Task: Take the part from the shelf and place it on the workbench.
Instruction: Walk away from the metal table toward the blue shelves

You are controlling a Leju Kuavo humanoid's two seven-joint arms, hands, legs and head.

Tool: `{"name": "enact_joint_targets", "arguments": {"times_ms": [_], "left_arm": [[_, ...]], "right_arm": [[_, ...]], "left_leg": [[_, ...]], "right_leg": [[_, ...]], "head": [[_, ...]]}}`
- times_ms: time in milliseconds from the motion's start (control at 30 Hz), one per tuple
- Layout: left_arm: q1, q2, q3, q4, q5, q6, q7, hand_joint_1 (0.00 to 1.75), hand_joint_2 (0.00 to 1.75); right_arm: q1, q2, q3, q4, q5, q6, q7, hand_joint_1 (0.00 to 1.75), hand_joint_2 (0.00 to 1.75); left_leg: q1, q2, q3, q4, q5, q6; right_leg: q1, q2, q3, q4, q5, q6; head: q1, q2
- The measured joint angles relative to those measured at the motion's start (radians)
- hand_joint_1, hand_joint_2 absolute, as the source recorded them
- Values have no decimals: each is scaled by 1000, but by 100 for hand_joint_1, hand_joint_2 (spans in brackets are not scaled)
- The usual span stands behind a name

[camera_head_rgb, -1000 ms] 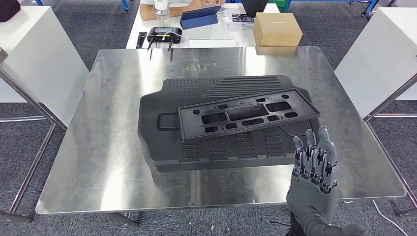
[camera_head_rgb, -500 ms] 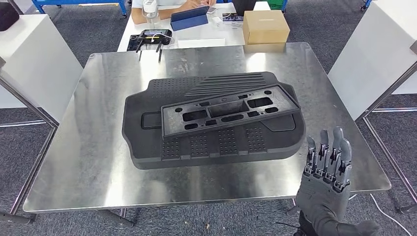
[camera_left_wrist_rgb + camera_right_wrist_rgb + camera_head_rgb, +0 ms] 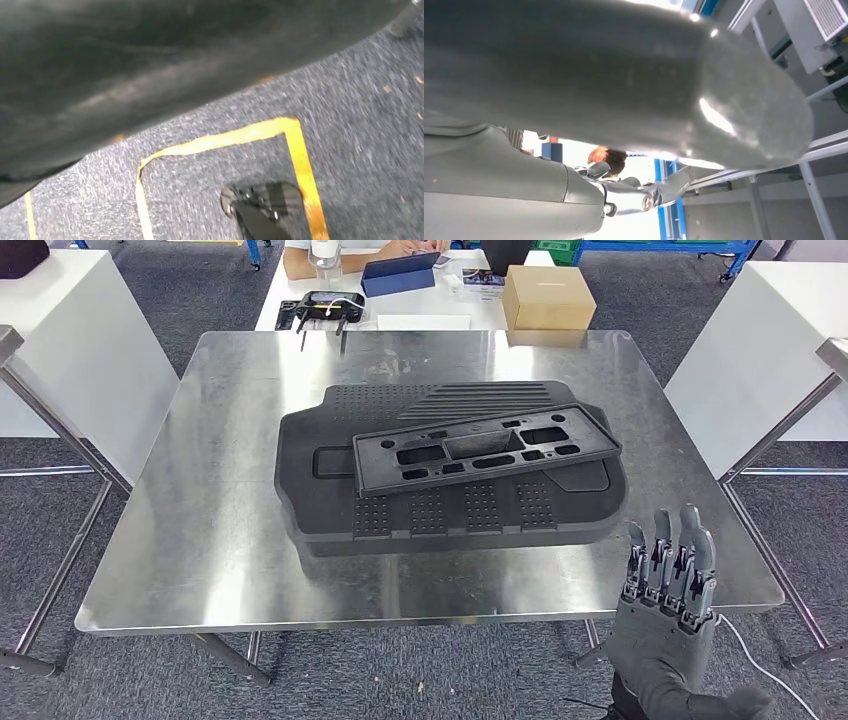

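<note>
Part (image 3: 487, 451) on bench (image 3: 200, 540)
Right hand (image 3: 665, 605) empty, fingers spread, off bench's near right edge; part's long axis runs crosswise.

You won't find any text you can read here. The cardboard box (image 3: 548, 297) on the far table shows plain brown faces with no print you can make out. The small card (image 3: 482, 280) beside it carries some marking, but it is too small for you to read. The black parts bear no legible labels.
</note>
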Motion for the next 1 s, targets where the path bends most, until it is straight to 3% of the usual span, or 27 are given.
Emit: {"name": "enact_joint_targets", "arguments": {"times_ms": [67, 100, 133, 200, 267, 300, 333, 400, 433, 500, 533, 567, 600, 633, 700, 767, 833, 900, 933, 1000], "left_arm": [[0, 0, 2, 0, 0, 0, 0, 0, 0], [0, 0, 3, 0, 0, -1, 0, 0, 0], [0, 0, 4, 0, 0, -1, 0, 0, 0], [0, -2, 6, 0, 0, -2, 0, 0, 0], [0, -4, 6, 0, 0, -2, 0, 0, 0], [0, -4, 7, 0, 0, -2, 0, 0, 0], [0, -4, 7, 0, 0, -1, 0, 0, 0], [1, -3, 7, 0, 0, -1, 0, 0, 0], [2, -3, 7, 0, 0, -1, 0, 0, 0], [2, -2, 8, 0, 0, 0, 0, 0, 0], [3, -2, 8, 0, 0, -1, 0, 0, 0], [3, -3, 8, 0, 0, -1, 0, 0, 0], [3, -3, 8, 0, 0, -2, 0, 0, 0], [2, -3, 8, 0, 1, -4, 0, 0, 0], [2, -3, 9, 0, 5, -8, 0, 0, 0], [-1, -6, 12, 1, 10, -11, 0, 0, 0], [-3, -9, 16, 0, 12, -12, 0, 0, 0], [-2, -9, 20, 0, 14, -12, 0, 0, 0], [-2, -8, 22, 0, 15, -12, 0, 0, 0], [-1, -6, 24, 0, 15, -12, 0, 0, 0]], "right_arm": [[0, 1, -3, 3, 0, 0, 0, 0, 0], [1, 1, -4, 5, 0, 0, 0, 0, 0], [1, 1, -4, 6, 0, 0, 0, 0, 0], [0, 1, -4, 7, 0, 0, 0, 0, 0], [-1, 1, -4, 7, 0, 0, 0, 0, 0], [-1, 2, -4, 7, 0, 1, 0, 0, 0], [-1, 2, -4, 7, 0, 1, 0, 0, 0], [-1, 3, -5, 7, 0, 1, 0, 0, 0], [-1, 4, -5, 7, 0, 1, 0, 0, 0], [-1, 7, -6, 7, 0, 1, 0, 0, 0], [0, 8, -6, 7, 0, 1, 1, 0, 0], [0, 8, -6, 8, 0, 2, 2, 0, 0], [0, 9, -7, 9, 0, 2, 4, 0, 0], [1, 9, -7, 10, 0, 2, 7, 0, 0], [3, 10, -9, 14, 1, 2, 12, 0, 0], [5, 13, -12, 18, 2, 2, 17, 0, 0], [5, 16, -15, 21, 2, 3, 21, 0, 0], [9, 18, -22, 27, 1, 3, 24, 0, 0], [12, 19, -26, 31, 1, 4, 26, 0, 0], [15, 21, -33, 39, 3, 2, 31, 0, 0]], "left_leg": [[-3, 4, -28, 1, 19, 4], [-5, 6, -42, 1, 29, 4], [-6, 8, -52, 2, 38, 3], [-7, 9, -68, 2, 55, 0], [-10, 9, -81, 4, 72, -8], [-11, 9, -87, 5, 80, -13], [-11, 10, -90, 4, 88, -19], [-8, 9, -97, 8, 92, -31], [-7, 7, -104, 24, 71, -36], [-2, 2, -128, 110, -19, -45], [0, 1, -142, 175, -68, -49], [4, -1, -152, 234, -99, -54], [8, -1, -152, 275, -105, -59], [12, -1, -139, 285, -88, -64], [25, -1, -65, 206, -32, -74], [29, -8, 15, 87, -23, -84], [23, -16, 32, 37, -41, -77], [16, -14, 7, 33, -30, -50], [12, -11, -5, 33, -20, -35], [9, -6, -31, 31, 4, -11]], "right_leg": [[0, 0, -29, 122, -63, -3], [0, 0, -26, 152, -69, 3], [0, 0, -5, 146, -59, 11], [4, -1, 87, 31, -21, 21], [11, -2, 184, -113, -9, 15], [14, -2, 208, -153, -11, 9], [17, -2, 212, -169, -13, 4], [13, -4, 198, -173, -3, -9], [9, -6, 189, -175, 6, -20], [3, -11, 173, -178, 24, -37], [4, -12, 163, -178, 33, -42], [5, -13, 155, -177, 41, -43], [5, -13, 146, -175, 50, -40], [5, -14, 136, -172, 58, -37], [1, -13, 113, -157, 70, -27], [3, -13, 86, -133, 76, -18], [5, -13, 65, -117, 87, -4], [-1, -12, 50, -116, 98, 13], [-3, -12, 38, -107, 88, 16], [-7, -11, 5, -37, 19, 4]], "head": [[1, 0], [1, 0], [1, 0], [1, 0], [0, 0], [0, 0], [-1, 0], [-2, 0], [-3, 0], [-7, 0], [-8, 0], [-9, 0], [-9, 0], [-9, 0], [-10, 0], [-11, 0], [-10, 0], [-9, 0], [-8, 0], [-6, 0]]}}
